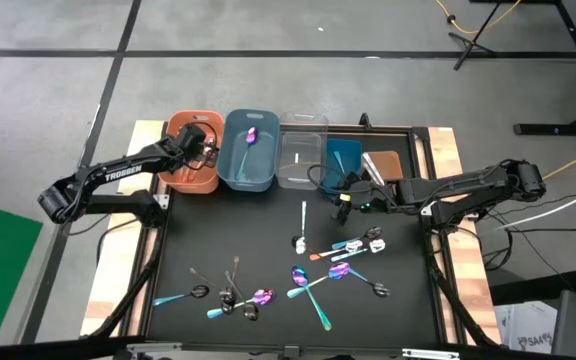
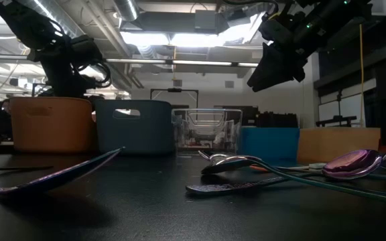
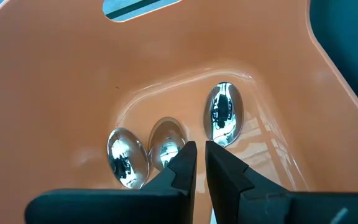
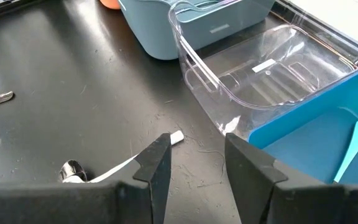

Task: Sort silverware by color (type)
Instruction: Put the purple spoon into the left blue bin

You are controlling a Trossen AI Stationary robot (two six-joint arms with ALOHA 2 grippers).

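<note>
The silverware, slim shiny silver, iridescent purple-and-teal and dark spoons (image 1: 308, 280), lies mostly scattered over the near half of the black table top (image 1: 268, 240), well short of the row of bins.

Nearest the work on my right, the right gripper (image 4: 194, 163) hovers above a white-handled silver spoon (image 4: 104, 171) that lies just in front of the clear rectangular plastic bin (image 4: 260, 74) and the bright blue plastic bin (image 4: 316, 134). Its fingers stand spread with nothing between them. My worry: the spoon lies flat on the mat, so a descent a little off line could push the thin handle aside or pinch only its white tip, and it would swing or slip out on the lift. The clear bin's wall is near enough to clip.

Farther back on my left, the left gripper (image 3: 199, 163) sits down inside the orange rectangular plastic bin (image 3: 73, 81), fingers (image 3: 180, 165) nearly together with a narrow gap, holding nothing; three shiny silver spoon bowls (image 3: 224, 113) rest on the bin's floor just beyond them. Lifting out carelessly could snag the rim and drag the bin.
</note>
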